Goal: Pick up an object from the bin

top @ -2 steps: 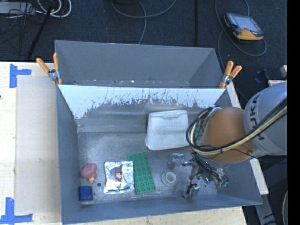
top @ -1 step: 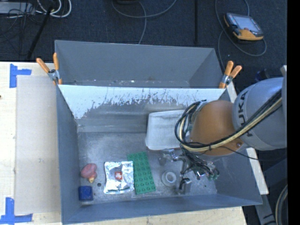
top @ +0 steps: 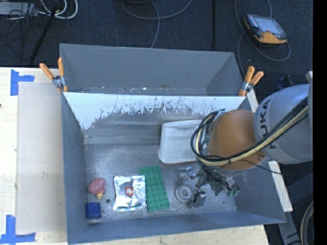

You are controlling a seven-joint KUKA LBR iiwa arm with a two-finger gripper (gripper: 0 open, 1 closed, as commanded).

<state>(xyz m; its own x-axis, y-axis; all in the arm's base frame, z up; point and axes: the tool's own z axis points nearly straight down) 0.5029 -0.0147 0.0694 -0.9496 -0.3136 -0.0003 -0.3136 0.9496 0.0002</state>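
Nearest the camera, in the near left corner of the grey metal bin [top: 127, 154], sits a small blue cube [top: 93, 210]. Just beyond it is a pink, rounded lump [top: 96, 186]. Next to these, toward the middle of the floor, a crinkled silver foil packet with a red mark [top: 129, 192] lies flat. Its right edge touches a flat green studded plastic plate [top: 155, 189].

The hand [top: 197, 192] is low over the floor just beside that plate, on the side the arm comes from. The green plate is therefore the closest clearly loose thing. It lies toward the left of the view from the hand, with its long axis running near to far. A pick there would likely mean shifting left and closing across the short width.

Whether the hand is spread or pressed together cannot be told, as it reads as a dark tangle of metal. A grey round piece [top: 184, 193] at its left edge may be a loose thing or part of the hand. Nothing is plainly held.

Farther back, an orange-brown cover [top: 232, 137] on the wrist overlaps a pale grey tray-like sheet [top: 176, 139], hiding its right end.
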